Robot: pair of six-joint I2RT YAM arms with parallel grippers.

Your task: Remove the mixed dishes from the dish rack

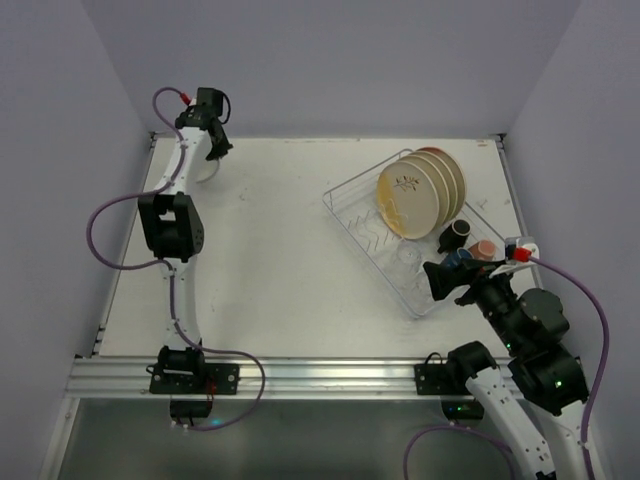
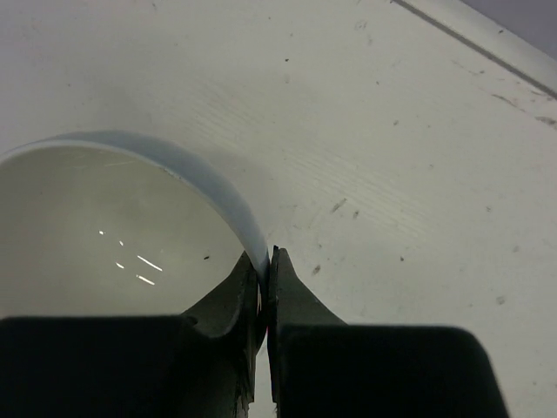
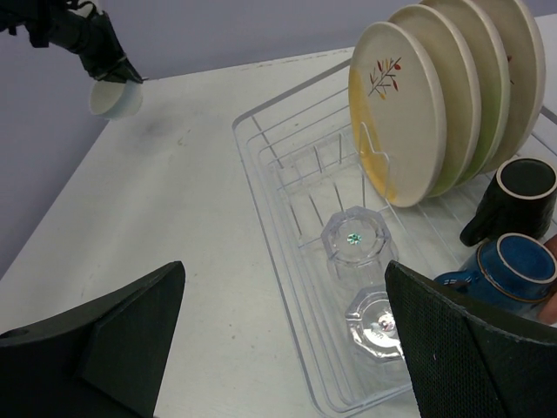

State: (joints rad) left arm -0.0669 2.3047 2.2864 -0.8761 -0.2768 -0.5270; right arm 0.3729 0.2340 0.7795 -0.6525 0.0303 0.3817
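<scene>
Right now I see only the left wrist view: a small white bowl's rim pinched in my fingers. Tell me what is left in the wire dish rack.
Observer: A row of round cream plates stands upright in the silver wire dish rack.
Operator: Report the glassware.
Observer: Two clear glasses sit in the rack, between the plates and its near end.
Operator: Give me the right gripper.
Observer: The right gripper hovers open at the rack's near end, holding nothing.

Rear plates (image 3: 492,78) hide partly behind the front plate (image 3: 400,113) (salmon cup (image 3: 551,270) cropped by the edge).
</scene>
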